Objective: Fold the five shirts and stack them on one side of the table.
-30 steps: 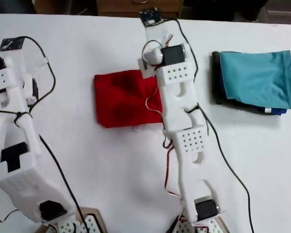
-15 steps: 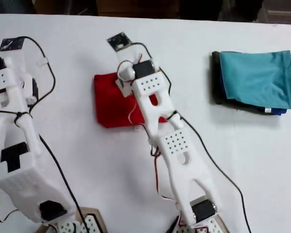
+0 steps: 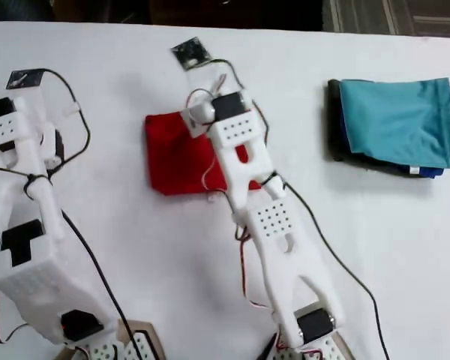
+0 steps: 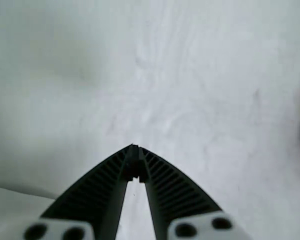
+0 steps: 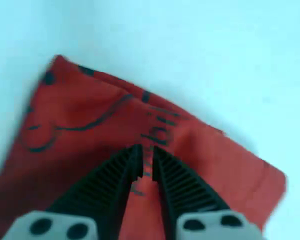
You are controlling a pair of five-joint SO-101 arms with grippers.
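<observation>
— Red shirt (image 3: 176, 157): where does it lie?
— Folded flat on the white table (image 3: 135, 247), a little left of the middle, well apart from the stack near the right edge.
— And what is in that stack?
— A teal shirt (image 3: 397, 120) on top, with a blue shirt (image 3: 429, 172) and a black shirt (image 3: 334, 120) showing at the edges beneath it.
— Where is the right arm (image 3: 262, 217)?
— It stretches over the red shirt's right part. The right gripper (image 5: 145, 156) hangs just above the red cloth, its jaws parted only a crack, with nothing clamped between them.
— The left one?
— The left arm (image 3: 22, 187) stands at the table's left edge. The left gripper (image 4: 134, 155) is over bare tabletop with its tips pressed together, holding nothing.
</observation>
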